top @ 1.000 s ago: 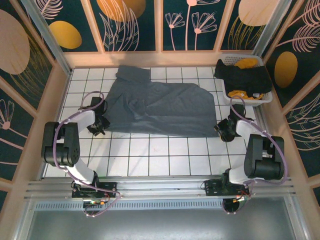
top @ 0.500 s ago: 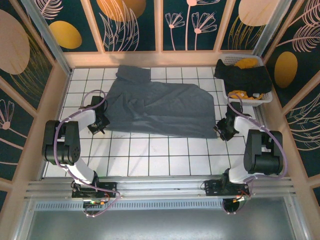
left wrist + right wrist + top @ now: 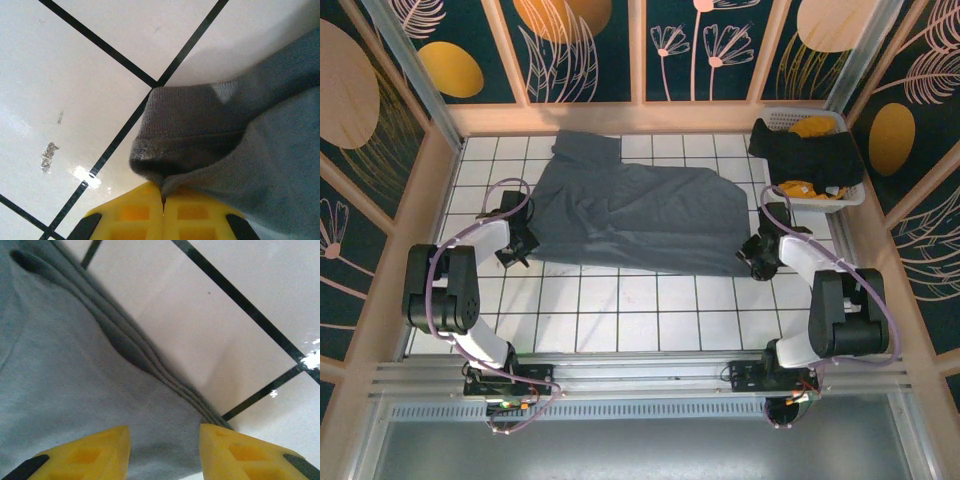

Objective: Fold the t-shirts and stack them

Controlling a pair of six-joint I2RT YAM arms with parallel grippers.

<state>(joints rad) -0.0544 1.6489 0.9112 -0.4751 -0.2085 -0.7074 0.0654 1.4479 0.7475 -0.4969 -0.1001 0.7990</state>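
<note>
White laundry basket (image 3: 778, 115) near blue-grey t-shirt (image 3: 640, 215)

The yellow left tool (image 3: 163, 212) is pinched closed on the grey tee's (image 3: 240, 150) stitched hem, above the white tiled table (image 3: 75, 90).

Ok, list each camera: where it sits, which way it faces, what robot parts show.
Top external: above and behind the bases, looking down on the table, left arm, right arm, blue-grey t-shirt, basket.
Left wrist: on its arm, down past the left gripper, shut on the shirt's hem.
Right wrist: on its arm, down past the right gripper, open over the shirt's edge.
Shared: all show that shirt and tiles.
</note>
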